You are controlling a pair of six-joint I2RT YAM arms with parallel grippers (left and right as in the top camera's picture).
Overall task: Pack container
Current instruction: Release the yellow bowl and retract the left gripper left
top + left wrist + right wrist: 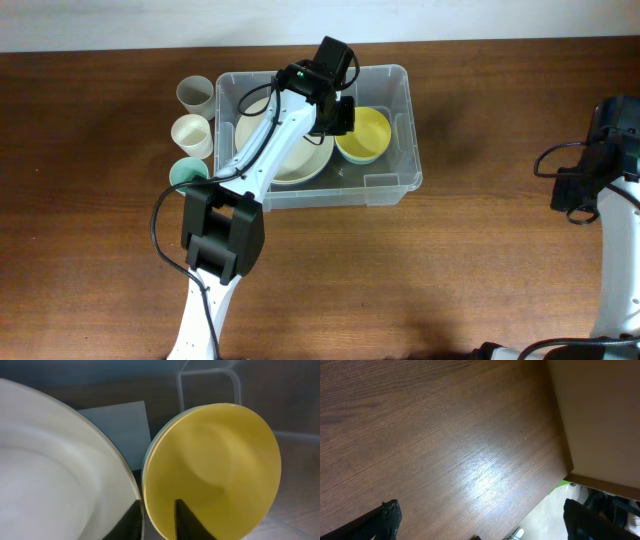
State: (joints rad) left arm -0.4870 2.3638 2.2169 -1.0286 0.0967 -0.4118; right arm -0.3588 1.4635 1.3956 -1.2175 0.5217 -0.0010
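The clear container (410, 120) stands at the back middle of the table. Inside it lie a large white plate (290, 155) on the left and a yellow bowl (370, 132) on the right. My left gripper (340, 115) reaches down into the container. In the left wrist view its fingers (159, 520) straddle the near rim of the yellow bowl (215, 465), opening slightly around it, with the white plate (55, 480) right beside. The container's pale grey-blue panel and wall (210, 380) show behind. My right gripper (575, 190) (490, 520) is wide open and empty.
Two cream cups (195, 93) (191, 133) and a teal cup (185, 173) stand in a row just left of the container. The right arm hovers over bare wood near the table's right edge (570, 475). A pale green rim shows under the yellow bowl.
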